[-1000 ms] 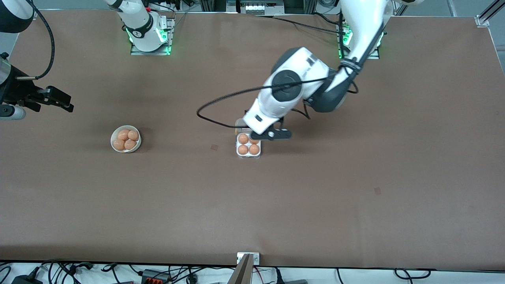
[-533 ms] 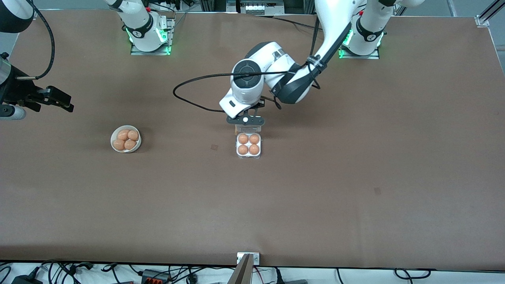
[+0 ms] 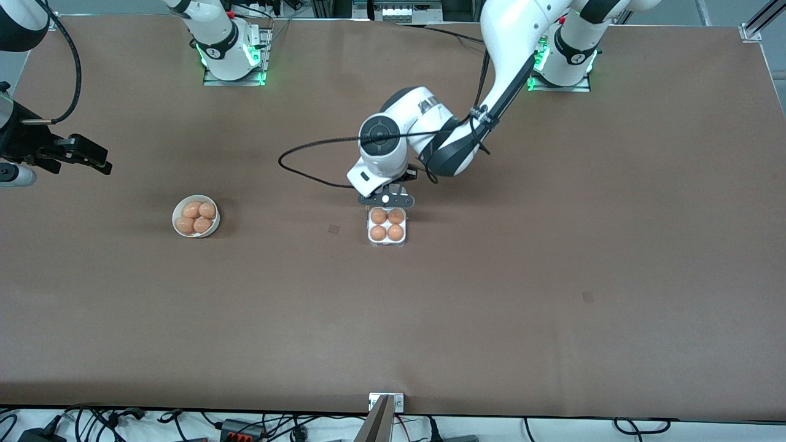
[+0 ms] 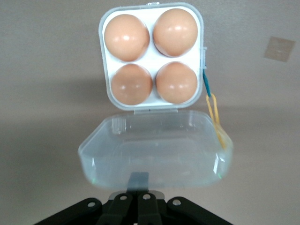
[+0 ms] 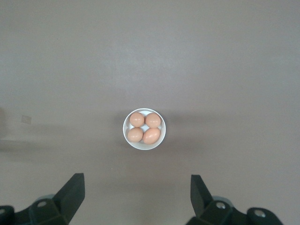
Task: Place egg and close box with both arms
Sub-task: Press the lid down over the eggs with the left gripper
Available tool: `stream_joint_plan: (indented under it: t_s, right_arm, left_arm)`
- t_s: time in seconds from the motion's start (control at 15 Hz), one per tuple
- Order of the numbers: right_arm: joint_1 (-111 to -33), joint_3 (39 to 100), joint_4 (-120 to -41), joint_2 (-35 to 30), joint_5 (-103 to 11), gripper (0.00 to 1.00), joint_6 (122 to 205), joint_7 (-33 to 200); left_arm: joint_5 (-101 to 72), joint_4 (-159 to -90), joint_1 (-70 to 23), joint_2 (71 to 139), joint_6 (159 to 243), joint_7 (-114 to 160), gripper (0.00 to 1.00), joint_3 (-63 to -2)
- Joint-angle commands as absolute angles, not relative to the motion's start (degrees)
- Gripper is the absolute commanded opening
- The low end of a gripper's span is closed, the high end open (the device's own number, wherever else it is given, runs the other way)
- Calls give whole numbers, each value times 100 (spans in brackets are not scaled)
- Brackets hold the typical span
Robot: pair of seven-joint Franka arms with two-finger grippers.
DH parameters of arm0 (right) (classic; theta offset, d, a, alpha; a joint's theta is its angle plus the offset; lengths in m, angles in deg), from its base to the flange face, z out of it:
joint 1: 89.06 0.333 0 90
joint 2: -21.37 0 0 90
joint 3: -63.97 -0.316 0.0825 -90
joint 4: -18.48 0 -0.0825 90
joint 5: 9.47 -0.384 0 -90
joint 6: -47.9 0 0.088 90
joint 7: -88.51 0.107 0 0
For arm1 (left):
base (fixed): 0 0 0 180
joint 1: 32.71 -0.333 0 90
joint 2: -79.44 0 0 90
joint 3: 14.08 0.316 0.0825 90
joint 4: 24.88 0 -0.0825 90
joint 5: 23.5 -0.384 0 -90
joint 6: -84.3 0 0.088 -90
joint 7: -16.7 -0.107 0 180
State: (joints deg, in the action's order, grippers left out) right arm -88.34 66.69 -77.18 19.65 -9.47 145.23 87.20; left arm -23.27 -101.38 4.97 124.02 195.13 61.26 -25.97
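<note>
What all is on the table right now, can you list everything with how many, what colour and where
box: one, clear plastic with whitish tray, mid-table; lid open, lying flat on the side toward the arm bases
eggs in box: four, orange-brown, one in each cup
bowl: one, white, round, toward the right arm's end of the table
eggs in bowl: four, orange-brown
yellow and blue tie: one, at the box's edge
table: one, brown
left gripper: one, black, shut, at the open lid's free edge
right gripper: one, black, open, up over the table's edge at the right arm's end, waiting
</note>
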Motion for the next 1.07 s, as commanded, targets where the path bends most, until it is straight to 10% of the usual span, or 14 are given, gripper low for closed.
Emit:
stream_joint_plan:
  t_s: [0.0, 1.0]
  right_arm:
    - [-8967, 6511, -7715, 2049, -912, 100, 14432, 8622]
    - [-8959, 6511, -7715, 2049, -895, 100, 14379, 8622]
  left_arm:
    - [-2526, -10064, 491, 12426, 19566, 6108, 0, -2568]
    - [-2491, -9502, -168, 12768, 20567, 6134, 0, -2542]
